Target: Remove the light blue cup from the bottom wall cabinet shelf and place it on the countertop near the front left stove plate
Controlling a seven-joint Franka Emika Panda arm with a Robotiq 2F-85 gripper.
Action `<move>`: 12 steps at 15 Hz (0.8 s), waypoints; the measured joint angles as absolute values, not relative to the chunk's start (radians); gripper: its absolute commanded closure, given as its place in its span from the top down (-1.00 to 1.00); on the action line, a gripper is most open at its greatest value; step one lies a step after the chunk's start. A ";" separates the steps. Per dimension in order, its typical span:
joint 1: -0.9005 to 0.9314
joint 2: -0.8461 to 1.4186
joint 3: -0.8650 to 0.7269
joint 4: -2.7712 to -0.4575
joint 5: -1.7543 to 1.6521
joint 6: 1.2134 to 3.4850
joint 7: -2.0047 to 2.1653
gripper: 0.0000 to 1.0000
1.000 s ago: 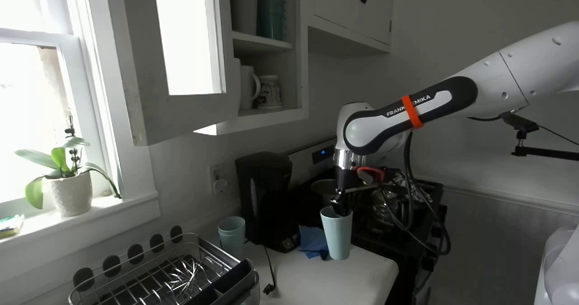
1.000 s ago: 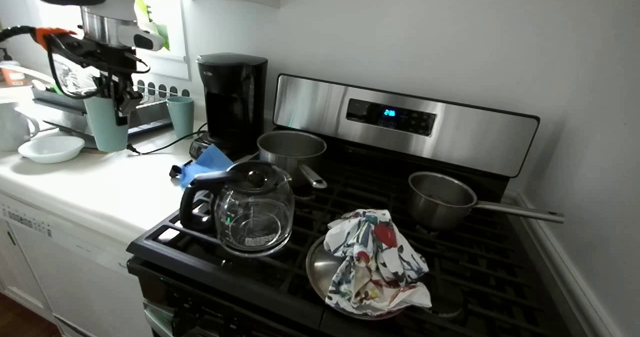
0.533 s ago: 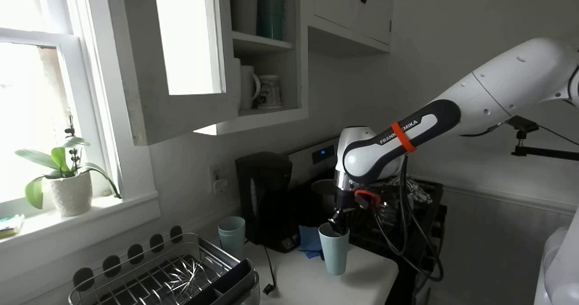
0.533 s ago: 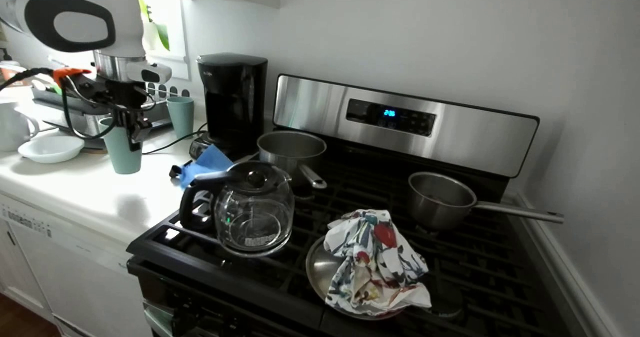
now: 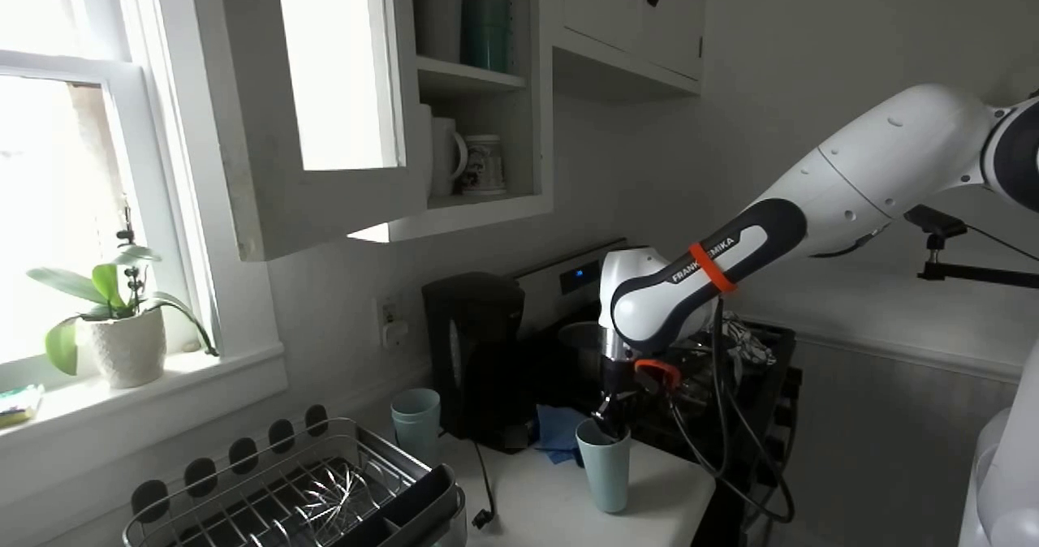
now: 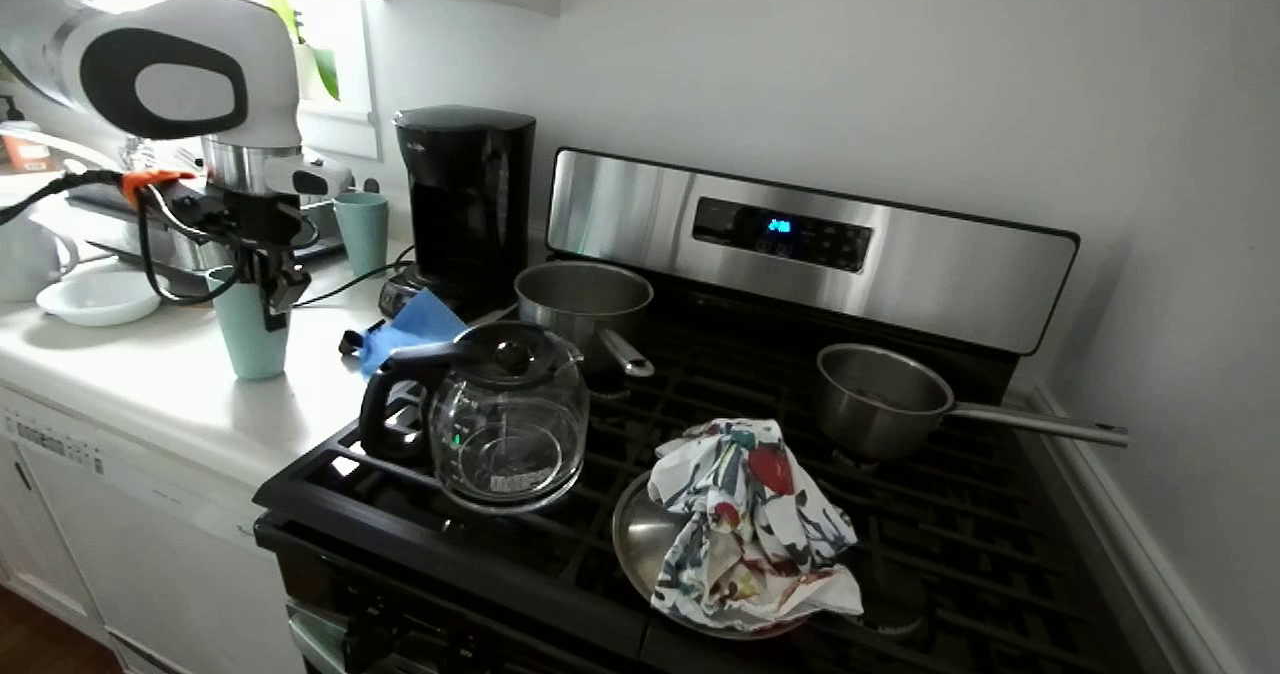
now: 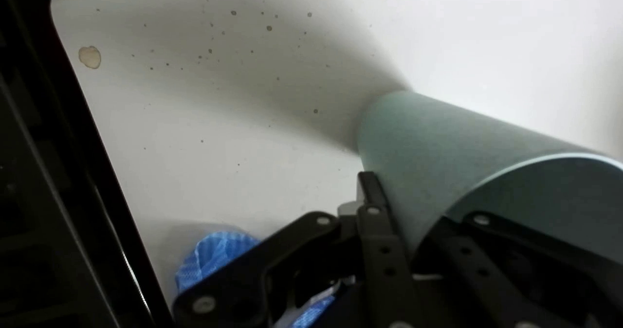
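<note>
Light blue cup (image 5: 607, 472), tall, plain, handleless, wider at rim: in my grip, removal done. Left to right in an exterior view: second pale blue tumbler (image 5: 416, 429), then flat white bottom shelf (image 5: 479, 200) of the white-painted wall cabinet (image 5: 542, 109), bearing a white handled mug (image 5: 442, 157) and a patterned mug (image 5: 485, 165). Next, black boxy coffee maker (image 5: 471, 352) and crumpled blue cloth (image 5: 558, 430). Then my black two-finger end effector (image 7: 409, 216), clamped on the cup's wall, one finger inside, one outside per wrist view. Cup about upright at the pale white flat tabletop (image 5: 536, 514), base on it or barely above; can't confirm contact. To its right, black stove (image 6: 740, 384); clear glass carafe with black handle (image 6: 510, 424) hides what I take as the front left plate. Tabletop strip between cup and stove.

Step in hand, I judge: final placing, spot looks near enough. Next move: settle base flat, make sure it stands, then spread the fingers slightly and back straight up, so the inside one doesn't hook the rim and tip it. Watch the cloth, close by.
</note>
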State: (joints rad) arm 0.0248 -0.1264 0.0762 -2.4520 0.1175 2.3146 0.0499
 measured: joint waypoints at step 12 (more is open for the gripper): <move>0.026 -0.126 0.076 -2.451 0.086 2.315 0.079 0.84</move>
State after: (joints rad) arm 0.0262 -0.1256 0.0762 -2.4508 0.0858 2.3145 0.0790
